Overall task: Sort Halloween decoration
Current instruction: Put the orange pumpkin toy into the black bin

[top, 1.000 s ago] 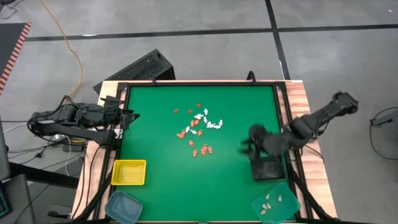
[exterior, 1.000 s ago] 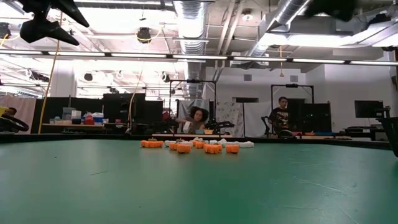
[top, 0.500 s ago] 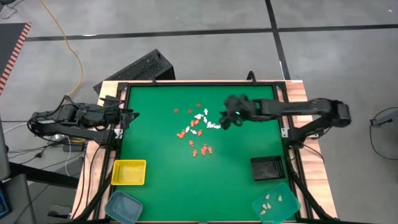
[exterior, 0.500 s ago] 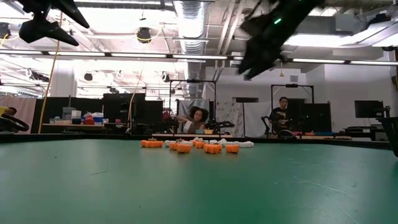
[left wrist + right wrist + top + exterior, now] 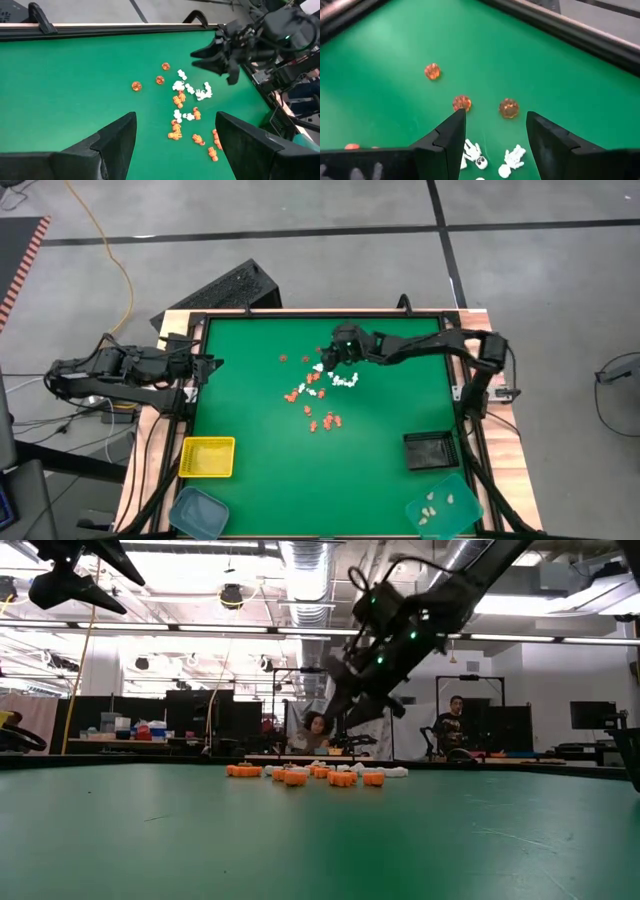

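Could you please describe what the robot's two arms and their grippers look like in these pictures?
Both arms are dark, nearly black, built of slim jointed segments. The right gripper carries small green indicator lights near its wrist and has dark cabling looping along the arm. The left gripper ends in two broad, dark, wedge-shaped jaws with angular edges. No printed markings can be made out.

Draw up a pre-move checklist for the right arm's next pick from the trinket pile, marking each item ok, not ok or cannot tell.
1. Right gripper open and empty: ok, nothing shows between its fingers.
2. Right gripper over the trinket pile: ok, above its far edge.
3. White skeleton trinkets lie ahead of the fingers: ok.
4. Exact trinket targeted: cannot tell; three round orange trinkets lie just beyond.
5. Left gripper out of the way: ok, open, waiting at the table's left edge.
6. Teal tray with white pieces reachable: cannot tell.
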